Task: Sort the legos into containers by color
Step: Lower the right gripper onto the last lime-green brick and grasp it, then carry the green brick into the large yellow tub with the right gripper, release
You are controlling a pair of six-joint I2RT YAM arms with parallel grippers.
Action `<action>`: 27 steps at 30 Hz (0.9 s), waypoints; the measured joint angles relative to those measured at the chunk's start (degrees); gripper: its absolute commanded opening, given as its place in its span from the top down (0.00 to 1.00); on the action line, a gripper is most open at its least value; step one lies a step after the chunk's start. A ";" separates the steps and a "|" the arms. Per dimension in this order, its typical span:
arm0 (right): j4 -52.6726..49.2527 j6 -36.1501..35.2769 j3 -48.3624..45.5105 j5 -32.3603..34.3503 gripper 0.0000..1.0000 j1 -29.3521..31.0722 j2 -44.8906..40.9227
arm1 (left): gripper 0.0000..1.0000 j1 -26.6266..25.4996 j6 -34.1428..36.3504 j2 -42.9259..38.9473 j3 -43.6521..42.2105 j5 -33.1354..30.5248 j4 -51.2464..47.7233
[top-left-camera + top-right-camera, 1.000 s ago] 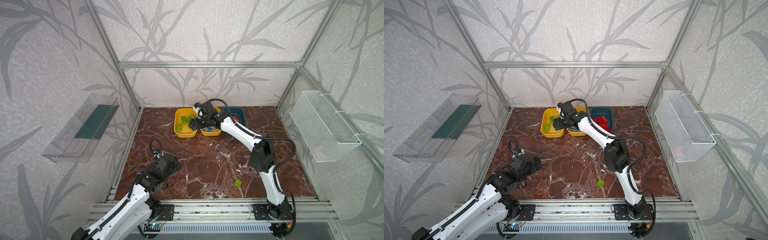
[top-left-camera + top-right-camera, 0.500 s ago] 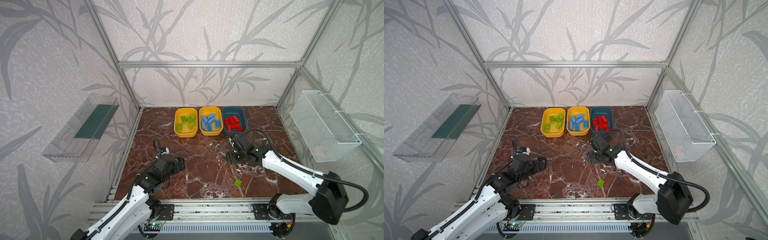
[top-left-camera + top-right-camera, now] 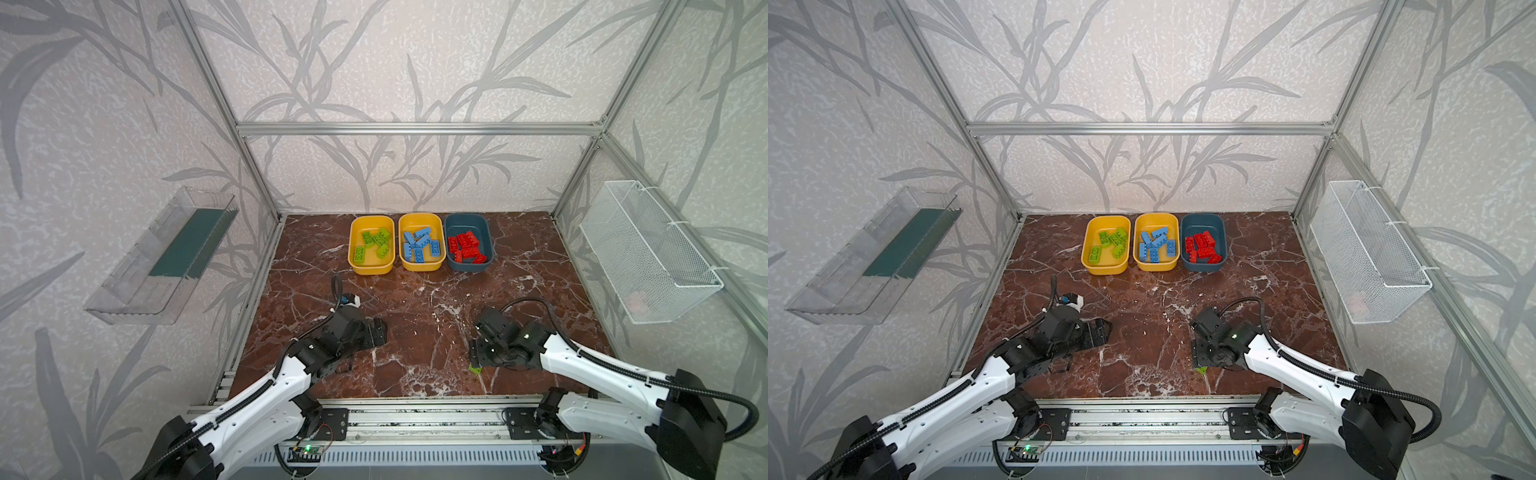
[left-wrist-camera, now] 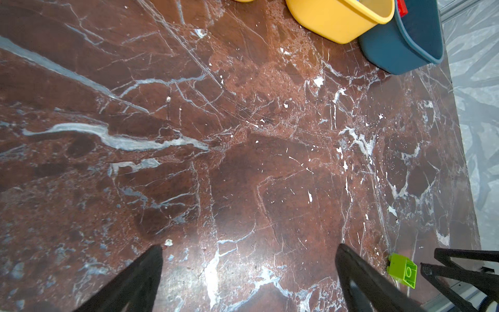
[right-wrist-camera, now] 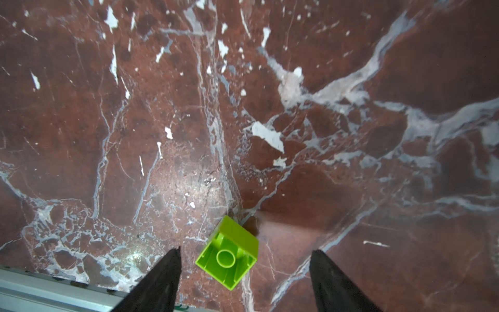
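Three containers stand in a row at the back. A yellow tub (image 3: pixel 371 271) holds green legos (image 3: pixel 376 243), a second yellow tub (image 3: pixel 420 268) holds blue ones (image 3: pixel 420 246), and the dark blue tub (image 3: pixel 469 269) holds red ones (image 3: pixel 466 246). One loose green lego (image 5: pixel 228 254) lies upside down on the marble near the front edge (image 3: pixel 475 368). My right gripper (image 5: pixel 245 250) stands open around it, fingers apart from it on either side. Over bare marble at front left, my left gripper (image 4: pixel 249 246) is open with nothing between its fingers.
A clear tray (image 3: pixel 162 262) hangs on the left wall and a white wire basket (image 3: pixel 648 253) on the right wall. The aluminium rail (image 3: pixel 415 409) runs along the front, close in front of the loose green lego.
My right arm has swung from the tubs at the back down to the front, over the loose green lego, with its jaws narrowing. The left gripper has shifted a little toward the middle.
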 measured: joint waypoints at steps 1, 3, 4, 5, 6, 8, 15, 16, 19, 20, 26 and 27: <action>0.39 1.20 -0.15 -0.07 0.29 0.50 0.11 | 0.01 -0.11 0.00 0.24 0.00 0.07 0.17; 1.29 3.52 -0.48 -0.26 0.33 1.33 0.50 | 0.01 -0.28 0.02 0.50 0.00 0.07 0.48; 1.75 4.61 -0.81 -0.35 0.34 1.62 0.66 | 0.01 -0.35 0.02 0.52 0.00 0.07 0.68; 2.32 5.66 -1.25 -0.42 0.35 1.79 0.85 | 0.01 -0.35 0.04 0.52 0.00 0.07 0.90; 2.62 6.64 -1.62 -0.42 0.36 1.90 1.03 | 0.01 -0.37 0.04 0.52 0.00 0.04 1.03; 3.37 8.46 -2.49 -0.46 0.37 1.99 1.60 | 0.01 -0.37 0.11 0.57 0.00 0.02 1.29; 4.85 11.63 -2.82 -0.70 0.44 2.03 4.90 | 0.01 -0.39 0.68 1.57 0.00 -0.09 1.44; 5.14 11.82 -2.80 -0.92 0.46 2.03 5.51 | 0.01 -0.39 0.68 1.88 0.00 -0.17 1.42; 5.62 12.33 -2.47 -1.51 0.52 2.03 7.61 | 0.01 -0.39 0.68 2.71 0.00 -0.37 1.40; 5.60 12.35 -2.21 -1.68 0.56 2.03 8.50 | 0.01 -0.39 0.68 2.89 -0.02 -0.46 1.38; 4.68 12.41 1.86 -1.92 0.71 2.29 13.07 | 0.01 -0.39 0.68 2.73 -0.04 -1.68 1.27; 4.52 12.22 2.51 -1.92 0.72 2.36 13.49 | 0.01 -0.39 0.70 2.56 -0.04 -1.84 1.22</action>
